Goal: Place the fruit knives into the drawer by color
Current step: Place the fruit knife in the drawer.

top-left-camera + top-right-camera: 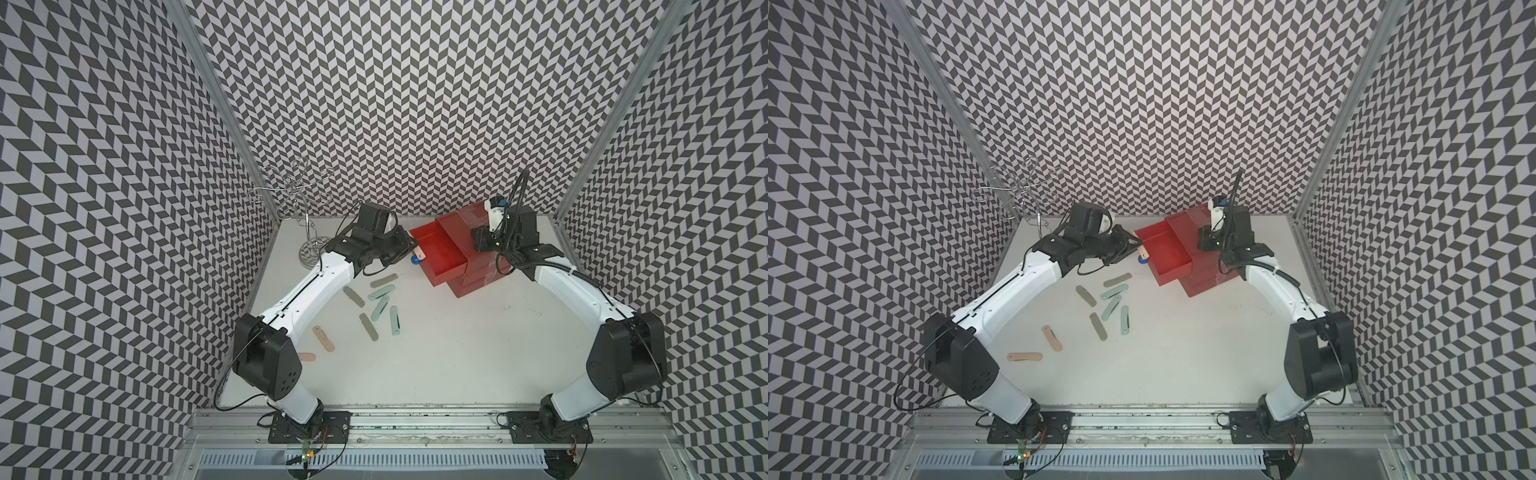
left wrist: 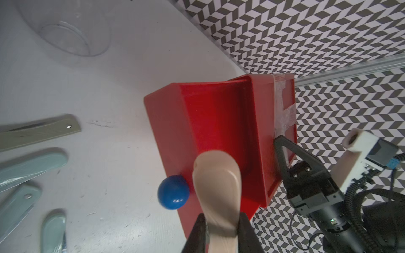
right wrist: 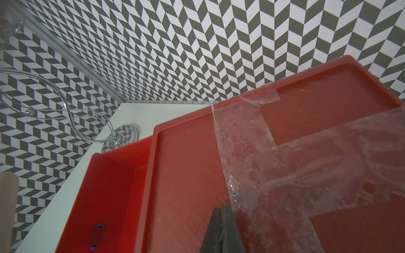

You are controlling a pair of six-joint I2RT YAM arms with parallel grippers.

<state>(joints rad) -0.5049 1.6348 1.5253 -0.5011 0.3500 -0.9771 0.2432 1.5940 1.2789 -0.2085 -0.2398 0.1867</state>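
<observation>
My left gripper (image 2: 222,216) is shut on a peach fruit knife (image 2: 217,181), which it holds over the front edge of the pulled-out top drawer (image 1: 440,253), beside its blue knob (image 2: 173,192). The drawer's red floor shows bare. My right gripper (image 3: 222,208) is shut with nothing in it, its tips on the taped top of the red drawer box (image 3: 186,175). On the table lie two more peach knives (image 1: 323,337) (image 1: 306,356), three grey-olive ones (image 1: 384,281) (image 1: 353,296) (image 1: 369,326) and three mint ones (image 1: 379,294) (image 1: 380,308) (image 1: 395,320).
A wire stand (image 1: 309,232) rises at the back left corner. A clear plastic cup (image 2: 72,32) lies near it in the left wrist view. Patterned walls close the back and both sides. The two lower drawers (image 1: 469,284) are shut.
</observation>
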